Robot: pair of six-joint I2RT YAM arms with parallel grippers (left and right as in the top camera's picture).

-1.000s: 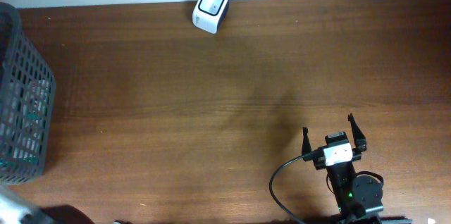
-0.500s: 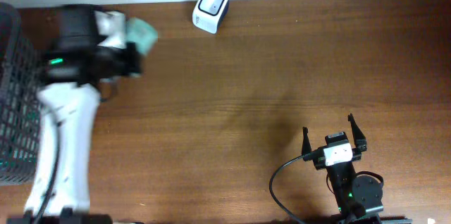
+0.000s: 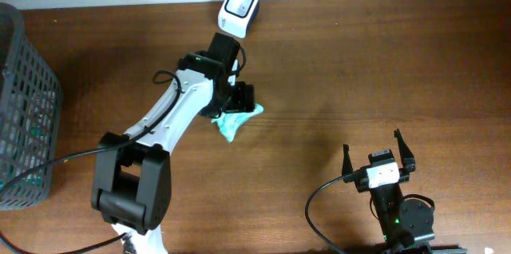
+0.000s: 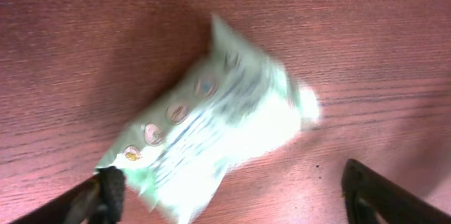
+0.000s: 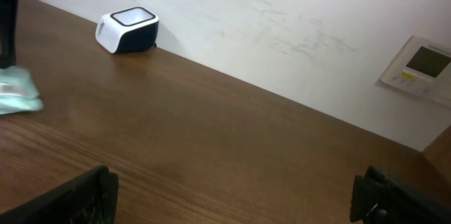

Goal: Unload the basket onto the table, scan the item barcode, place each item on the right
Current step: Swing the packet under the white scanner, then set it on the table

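While the packet (image 3: 234, 123) has just been released above the surface (image 3: 359, 70) and is not presented to the scanner (image 3: 239, 9), the scan step is judged to be not yet done. The packet, pale green, is located over the far half of the surface, left of centre. It is on the near side of the scanner and apart from it. The scanner is stood at the far edge, with its window turned upward. A dark mesh basket (image 3: 32, 102) is placed at the left edge.

The step in hand is judged to be the placing of the item close to the scanner. For the next move, the packet is to be gripped again and its barcode face turned toward the scanner window. The barcode cannot be located, as the print is blurred in the left wrist view.

The left tool (image 4: 229, 192) is positioned directly over the packet with its jaws spread wide. Nothing is clamped between the fingers (image 4: 106, 185). The left finger appears to be touching one corner of the packet, though contact cannot be confirmed because of the blur.

The right tool (image 3: 380, 156) is parked at the near right, well apart from the packet. Its jaws are fully spread and nothing is held.
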